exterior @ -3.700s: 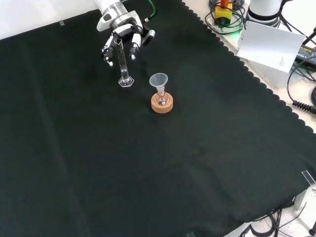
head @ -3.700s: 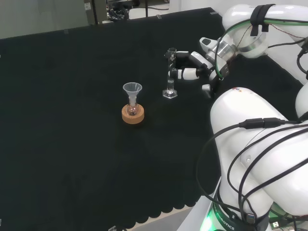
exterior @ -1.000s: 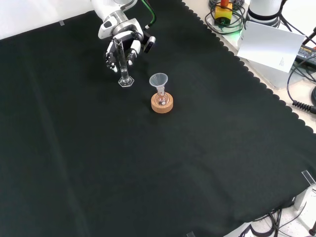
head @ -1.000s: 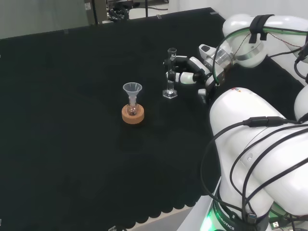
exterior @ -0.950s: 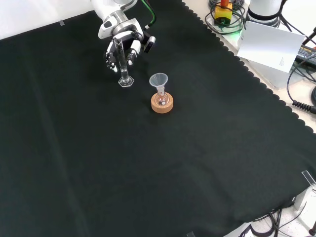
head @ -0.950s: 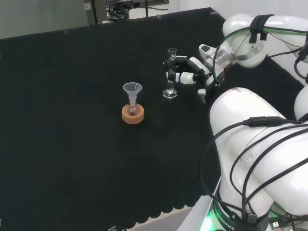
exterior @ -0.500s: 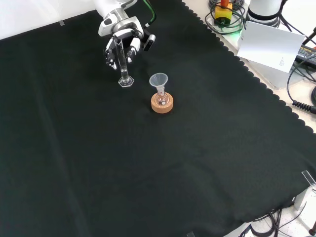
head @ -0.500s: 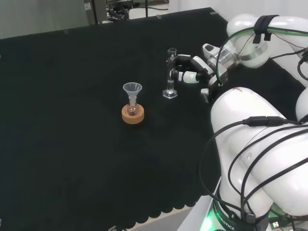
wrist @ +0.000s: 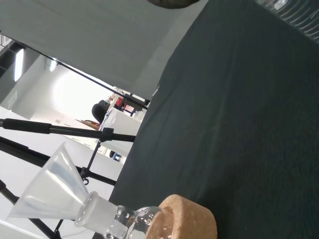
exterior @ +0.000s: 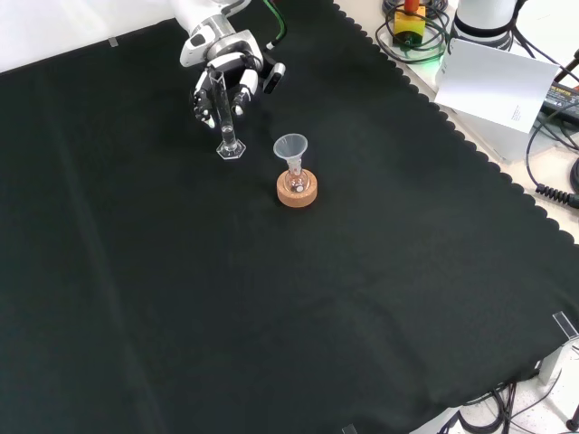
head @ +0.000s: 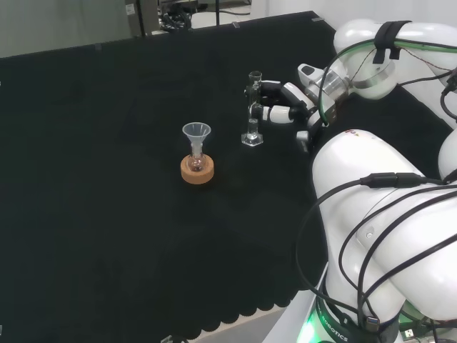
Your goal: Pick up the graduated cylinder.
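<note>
The graduated cylinder (head: pixel 253 107) is a tall clear tube on a hexagonal foot, upright on the black cloth. In the front view the graduated cylinder (exterior: pixel 223 113) stands just left of the funnel. The hand (head: pixel 284 102) reaches it from the right in the head view, its fingers (head: pixel 265 112) curled round the tube's upper half. In the front view the hand (exterior: pixel 226 72) comes in from the top, with fingers on both sides of the tube. The foot (exterior: pixel 231 150) rests on the cloth. A ribbed clear edge (wrist: pixel 294 12) shows close to the wrist camera.
A clear funnel (head: pixel 196 132) sits in a small flask on a cork ring (head: pixel 197 170), close to the cylinder. The wrist view shows the funnel (wrist: pixel 50 191) and the cork ring (wrist: pixel 184 221). Cables and a white paper (exterior: pixel 498 81) lie beyond the cloth's scalloped edge.
Over the last seconds the hand has stayed at the cylinder and its fingers have curled round the tube. The cylinder's foot stays in the same spot.
</note>
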Controlling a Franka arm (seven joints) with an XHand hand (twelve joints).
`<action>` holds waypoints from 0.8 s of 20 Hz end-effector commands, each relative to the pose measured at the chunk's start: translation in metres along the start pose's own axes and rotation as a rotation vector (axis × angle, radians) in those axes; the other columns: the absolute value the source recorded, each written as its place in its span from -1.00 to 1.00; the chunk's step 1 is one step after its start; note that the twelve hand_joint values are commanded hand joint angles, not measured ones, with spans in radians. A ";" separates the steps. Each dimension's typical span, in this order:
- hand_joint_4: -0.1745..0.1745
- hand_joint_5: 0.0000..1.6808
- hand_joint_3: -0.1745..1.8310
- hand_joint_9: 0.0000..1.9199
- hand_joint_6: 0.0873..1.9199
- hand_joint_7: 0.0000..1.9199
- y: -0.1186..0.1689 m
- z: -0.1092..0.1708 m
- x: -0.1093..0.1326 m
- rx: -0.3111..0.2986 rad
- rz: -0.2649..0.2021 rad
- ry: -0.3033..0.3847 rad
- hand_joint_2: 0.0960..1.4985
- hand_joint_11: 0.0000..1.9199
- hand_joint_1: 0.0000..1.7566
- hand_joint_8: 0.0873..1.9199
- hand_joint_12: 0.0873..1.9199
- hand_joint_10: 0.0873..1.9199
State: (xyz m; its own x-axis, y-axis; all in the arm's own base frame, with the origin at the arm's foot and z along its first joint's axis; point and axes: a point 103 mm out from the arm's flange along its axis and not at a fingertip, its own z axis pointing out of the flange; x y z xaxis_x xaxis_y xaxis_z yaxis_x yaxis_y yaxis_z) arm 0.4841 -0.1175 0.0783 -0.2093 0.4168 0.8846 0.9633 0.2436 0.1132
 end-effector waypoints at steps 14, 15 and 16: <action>0.09 0.11 -0.96 0.11 -0.33 -0.17 0.001 0.004 -0.001 -0.040 0.019 -0.028 0.42 -0.18 0.27 -0.50 0.12 -0.75; 0.10 0.18 -0.92 0.16 -0.25 -0.11 0.002 0.004 -0.001 -0.051 0.023 -0.042 0.42 -0.14 0.27 -0.50 0.10 -0.76; 0.03 0.23 -0.89 0.22 -0.20 -0.03 0.002 0.004 0.000 -0.058 0.027 -0.053 0.42 -0.08 0.27 -0.51 0.06 -0.79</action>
State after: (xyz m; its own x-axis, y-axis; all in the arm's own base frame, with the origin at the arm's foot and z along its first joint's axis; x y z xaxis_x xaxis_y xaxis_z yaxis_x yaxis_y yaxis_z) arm 0.4847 -0.1146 0.0741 -0.1965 0.4317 0.8803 0.9702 0.2157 0.1107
